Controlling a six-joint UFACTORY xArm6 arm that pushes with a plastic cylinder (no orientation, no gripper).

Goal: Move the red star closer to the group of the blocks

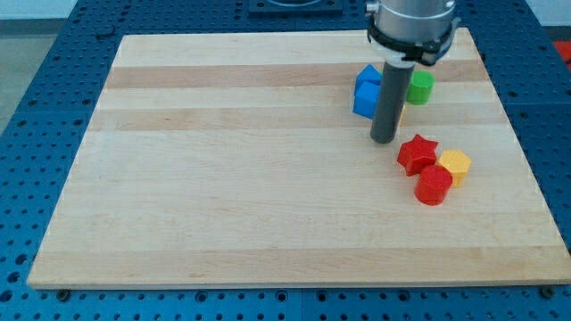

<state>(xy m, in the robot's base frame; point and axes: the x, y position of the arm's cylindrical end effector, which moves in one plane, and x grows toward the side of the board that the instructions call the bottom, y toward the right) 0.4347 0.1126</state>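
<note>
I count two blue blocks (367, 93), one green block (420, 86), one red star (416, 153), one red cylinder (434, 186) and two yellow blocks (456, 165), seven on my table (241, 178)

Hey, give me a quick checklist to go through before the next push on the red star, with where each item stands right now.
1. Red star in plain sight on the board: ok.
2. My tip visible and located: ok, just off the star's upper left, beside the blue blocks.
3. Tip clear of the star: ok, a small gap shows.
4. Star free to slide alone: not ok, the red cylinder and yellow block sit against its lower right.
5. Tip on the far side of the star for pushing it toward the blue blocks and green block: not ok.
</note>
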